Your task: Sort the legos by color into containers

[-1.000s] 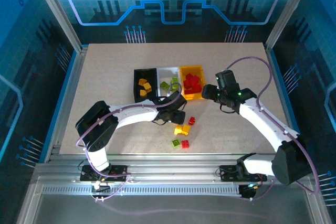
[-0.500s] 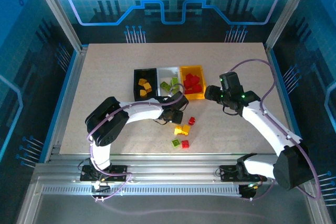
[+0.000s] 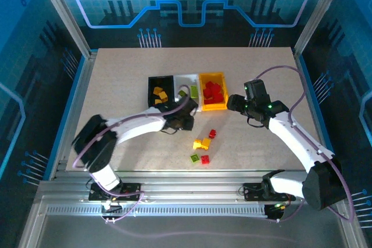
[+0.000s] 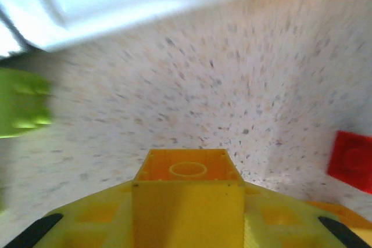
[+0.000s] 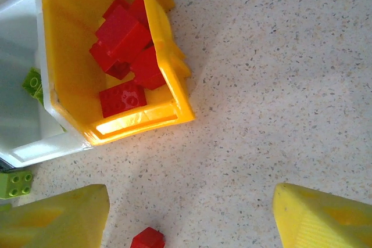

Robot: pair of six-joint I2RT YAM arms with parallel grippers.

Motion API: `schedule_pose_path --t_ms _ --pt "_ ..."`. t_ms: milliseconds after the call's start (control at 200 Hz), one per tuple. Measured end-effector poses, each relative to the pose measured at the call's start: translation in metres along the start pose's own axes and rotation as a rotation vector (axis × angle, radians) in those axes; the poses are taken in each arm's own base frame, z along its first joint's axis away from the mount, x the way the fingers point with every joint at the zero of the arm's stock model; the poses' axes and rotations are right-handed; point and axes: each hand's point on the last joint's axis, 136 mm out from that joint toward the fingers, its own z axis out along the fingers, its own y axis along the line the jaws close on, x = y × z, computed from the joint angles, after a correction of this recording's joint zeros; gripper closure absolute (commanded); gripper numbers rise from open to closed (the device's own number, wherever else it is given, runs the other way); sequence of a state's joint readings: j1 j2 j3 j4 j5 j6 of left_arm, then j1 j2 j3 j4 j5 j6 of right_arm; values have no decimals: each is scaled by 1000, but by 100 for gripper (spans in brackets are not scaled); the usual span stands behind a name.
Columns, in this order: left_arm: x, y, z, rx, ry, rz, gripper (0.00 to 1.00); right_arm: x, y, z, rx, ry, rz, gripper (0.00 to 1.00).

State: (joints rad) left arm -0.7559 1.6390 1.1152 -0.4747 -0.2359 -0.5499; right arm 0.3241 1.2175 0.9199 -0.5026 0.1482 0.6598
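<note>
left jaws clamped on yellow brick (image 4: 187, 201); might slip short of black bin (image 3: 150, 92) at 11 o'clock; right jaws apart.

left pincer (image 3: 181, 121) closed around yellow brick (image 4: 187, 193), swung leftward

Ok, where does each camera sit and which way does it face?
Top external: above and behind, looking down on the table; left arm and right arm show.
Left wrist: low, facing the white bin; left pincer grips a yellow brick.
Right wrist: looking down into the yellow bin; right pincer open.
Shared: top and right wrist show the yellow bin.
</note>
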Motion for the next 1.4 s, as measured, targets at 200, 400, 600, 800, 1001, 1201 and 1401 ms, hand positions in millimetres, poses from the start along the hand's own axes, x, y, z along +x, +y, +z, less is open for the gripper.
schedule_pose_path --t_ms 200,400,600,800,1001,1201,1401 --pt "-82 72 -50 -60 -204 -212 66 0 1 1 -4 -4 11 25" --pt "-119 119 -15 -163 -188 -305 67 1 0 1 -5 0 14 24" --pt "-137 139 31 -220 -133 -329 61 3 -1 1 1 11 14 25" --pt "-148 142 45 -226 -115 -320 39 10 3 -1 -26 42 13 24" --pt "-151 126 32 -168 -124 -314 15 27 3 4 -52 104 18 23" --pt "-151 72 -47 13 -256 -271 1 66 6 20 -35 224 6 21" --pt "-105 39 -94 160 -315 -221 1 119 32 41 -35 370 -104 21"
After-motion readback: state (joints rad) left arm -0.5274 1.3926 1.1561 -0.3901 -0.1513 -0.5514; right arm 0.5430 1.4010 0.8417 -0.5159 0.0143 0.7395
